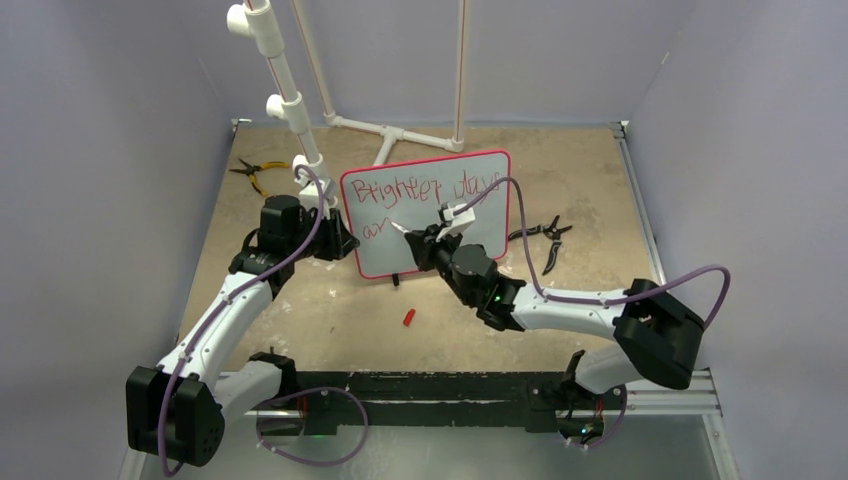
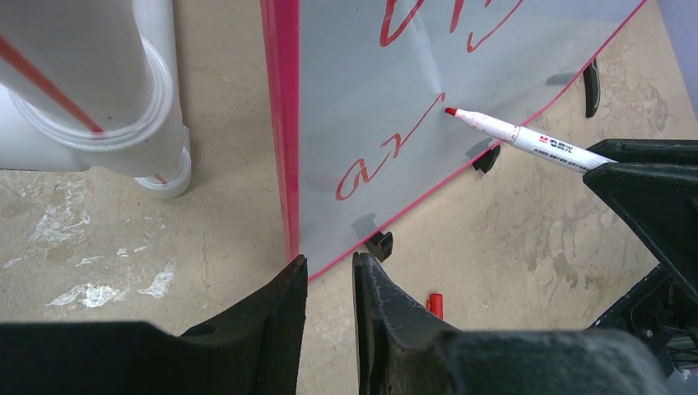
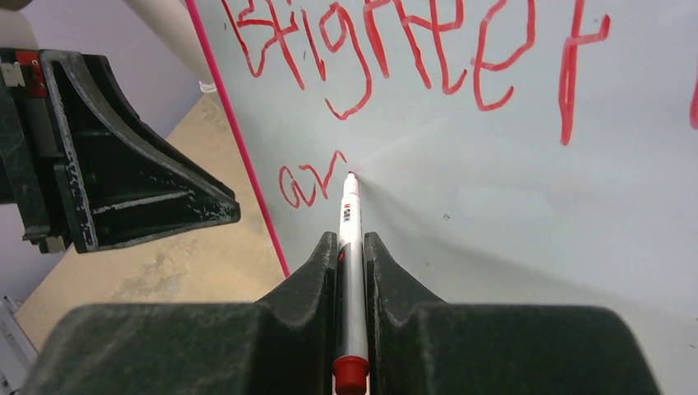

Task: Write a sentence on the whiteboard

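whiteboard [image 1: 380, 258] stands upright on the table at the centre of the top view. the sentence [image 1: 400, 190] runs red across its upper part, with a second row started at lower left. right gripper [image 3: 350, 243] is clamped on the marker [image 2: 527, 140], whose tip touches the board beside the "ar". left gripper [image 2: 329, 263] has its jaws nearly together at the board's lower left corner; i cannot tell if they pinch the frame. if they don't, a hard stroke could push the board back or tip it, smearing the line.
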`<action>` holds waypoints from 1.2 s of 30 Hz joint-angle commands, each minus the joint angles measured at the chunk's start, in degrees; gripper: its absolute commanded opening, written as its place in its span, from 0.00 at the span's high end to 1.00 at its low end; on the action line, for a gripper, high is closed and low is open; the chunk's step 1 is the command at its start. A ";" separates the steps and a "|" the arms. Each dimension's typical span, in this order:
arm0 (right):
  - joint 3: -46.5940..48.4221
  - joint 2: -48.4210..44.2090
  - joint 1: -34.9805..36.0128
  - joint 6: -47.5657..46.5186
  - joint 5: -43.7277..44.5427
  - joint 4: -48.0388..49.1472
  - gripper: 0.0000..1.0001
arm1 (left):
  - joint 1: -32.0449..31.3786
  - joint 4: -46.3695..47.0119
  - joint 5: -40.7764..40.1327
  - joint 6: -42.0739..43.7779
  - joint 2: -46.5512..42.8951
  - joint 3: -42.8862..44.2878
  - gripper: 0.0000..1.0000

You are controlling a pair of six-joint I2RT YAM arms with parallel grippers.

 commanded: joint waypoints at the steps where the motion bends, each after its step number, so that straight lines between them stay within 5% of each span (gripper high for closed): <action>1: -2.43 -3.57 -0.14 -0.93 -0.92 4.70 1.00 | 0.43 1.71 0.28 0.21 -0.95 -0.63 0.74; 36: -1.92 -2.78 -0.38 -0.10 5.22 -2.50 1.00 | 0.38 1.89 0.41 0.21 -0.77 -0.73 0.74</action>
